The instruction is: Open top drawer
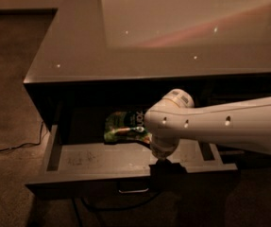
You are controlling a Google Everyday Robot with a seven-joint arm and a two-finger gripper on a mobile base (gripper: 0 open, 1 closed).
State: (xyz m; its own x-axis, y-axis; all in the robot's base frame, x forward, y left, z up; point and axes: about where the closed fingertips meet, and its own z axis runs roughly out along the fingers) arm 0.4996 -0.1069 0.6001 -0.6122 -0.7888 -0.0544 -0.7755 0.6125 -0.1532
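One task item: top drawer (97, 161), directly under the cabinet top (78, 51), at the lower centre of the camera view.
Drawer state: open, projecting forward from the cabinet body.
Drawer appearance: wide, dark grey front; pale grey tray inside; small rectangular loop handle (133, 190) at the centre of the front.
Drawer contents: green packet (124, 126) lying at the back of the tray, partly under the cabinet top; tray floor in front of it bare.
Gripper (165, 171): dark shape at the drawer's front edge, just right of the handle; open or closed cannot be told.
Arm (220, 126): white, entering from the right, wrist over the tray.
Surroundings: cable (7, 150) on the floor, left of the cabinet.
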